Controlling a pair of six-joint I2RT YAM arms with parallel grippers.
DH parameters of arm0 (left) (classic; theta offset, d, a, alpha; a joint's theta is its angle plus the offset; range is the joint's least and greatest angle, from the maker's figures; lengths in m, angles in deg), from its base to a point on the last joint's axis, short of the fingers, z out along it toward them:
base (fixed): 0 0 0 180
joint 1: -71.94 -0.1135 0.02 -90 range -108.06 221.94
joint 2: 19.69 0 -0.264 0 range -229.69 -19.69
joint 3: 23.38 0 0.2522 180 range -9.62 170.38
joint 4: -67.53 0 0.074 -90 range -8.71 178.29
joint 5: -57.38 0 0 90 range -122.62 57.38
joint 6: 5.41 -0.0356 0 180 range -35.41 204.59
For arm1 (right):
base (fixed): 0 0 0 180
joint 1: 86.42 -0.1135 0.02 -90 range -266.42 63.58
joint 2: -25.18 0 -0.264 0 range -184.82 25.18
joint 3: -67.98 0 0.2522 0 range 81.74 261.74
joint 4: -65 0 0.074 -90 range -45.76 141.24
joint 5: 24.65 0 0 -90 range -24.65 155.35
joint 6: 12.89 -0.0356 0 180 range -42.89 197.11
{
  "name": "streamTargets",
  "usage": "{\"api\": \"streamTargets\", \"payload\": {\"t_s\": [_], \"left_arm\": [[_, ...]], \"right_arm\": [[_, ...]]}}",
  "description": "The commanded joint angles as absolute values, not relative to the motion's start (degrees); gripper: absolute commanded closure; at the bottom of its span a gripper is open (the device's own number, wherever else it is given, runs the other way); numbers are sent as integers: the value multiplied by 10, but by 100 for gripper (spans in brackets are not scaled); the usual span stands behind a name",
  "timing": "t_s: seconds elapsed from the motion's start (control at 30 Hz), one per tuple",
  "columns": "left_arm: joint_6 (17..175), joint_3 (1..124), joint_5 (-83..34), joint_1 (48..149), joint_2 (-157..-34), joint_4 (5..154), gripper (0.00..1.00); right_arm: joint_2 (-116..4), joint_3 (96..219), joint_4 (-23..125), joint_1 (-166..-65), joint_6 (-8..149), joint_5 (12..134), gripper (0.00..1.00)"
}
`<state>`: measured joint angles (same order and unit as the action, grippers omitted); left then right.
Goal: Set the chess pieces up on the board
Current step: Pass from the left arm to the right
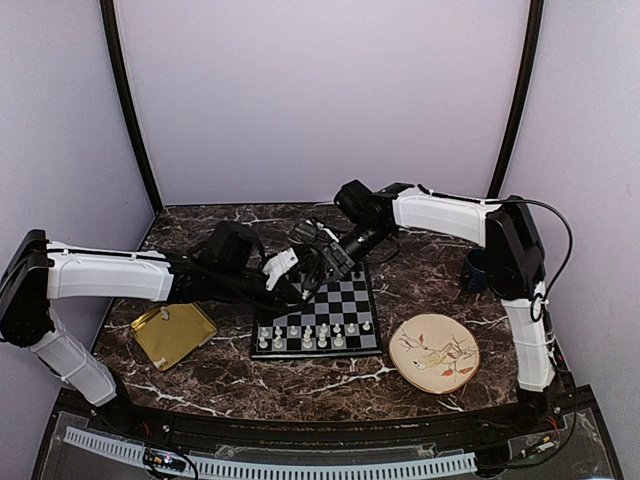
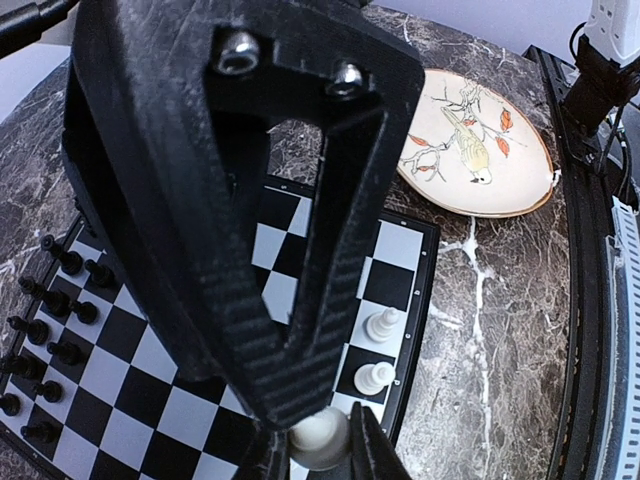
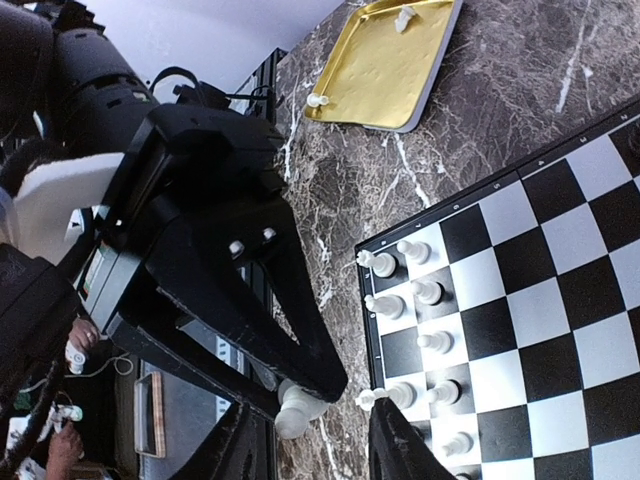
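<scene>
At centre of the top view: the board lies flat, and both grippers crowd over its upper half.
Done: white chess pieces stand in the board's two lowest rows in the top view, with gaps. The right wrist view shows about eight there.
Black side: black chessmen stand in two rows at the left edge of the left wrist view and look placed.
In hand: held white piece sits at bottom centre of the left wrist view, by the white-side edge of the board. Cannot tell if it is over the board or just off it.
Left gripper: narrow, with the piece pinched between the fingers.
Right gripper: jaws spread wider than the piece and no grip is evident. It reads as a handover between the arms, but that is a guess.
Left to do: seat the held piece and fetch one piece from the gold tray. Also fetch the second piece at the corner inside the tray, then fill the gaps.
Progress: white side judged past halfway, not finished.
Surface: dark brown marble-look table with white veins. A painted plate lies lower right of the board and a dark cup sits by the right arm.
Room: pale lilac walls, black poles at the corners, and a white slotted strip along the bottom edge.
</scene>
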<state>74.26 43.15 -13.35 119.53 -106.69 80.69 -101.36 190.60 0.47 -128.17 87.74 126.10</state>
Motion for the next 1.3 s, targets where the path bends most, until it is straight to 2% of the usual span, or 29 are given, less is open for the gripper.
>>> {"api": "streamTargets", "payload": {"t_s": [0.0, 0.6, 0.7, 0.77, 1.0, 1.27], "left_arm": [[737, 443, -137, 1200, -1063, 801, 87], [751, 437, -151, 1202, -1065, 801, 87], [761, 440, -179, 1202, -1069, 801, 86], [764, 446, -195, 1202, -1075, 810, 83], [742, 451, -229, 1203, -1065, 846, 61], [666, 445, -273, 1202, -982, 905, 51]], "right_arm": [[-1016, 1904, -1, -1293, 889, 1279, 65], [-1020, 1902, -4, -1303, 895, 1283, 92], [-1017, 1901, -2, -1304, 896, 1279, 94], [-1015, 1902, -1, -1303, 898, 1276, 95], [-1000, 1907, 10, -1298, 907, 1224, 96], [-962, 1892, 46, -1274, 925, 1148, 96]]}}
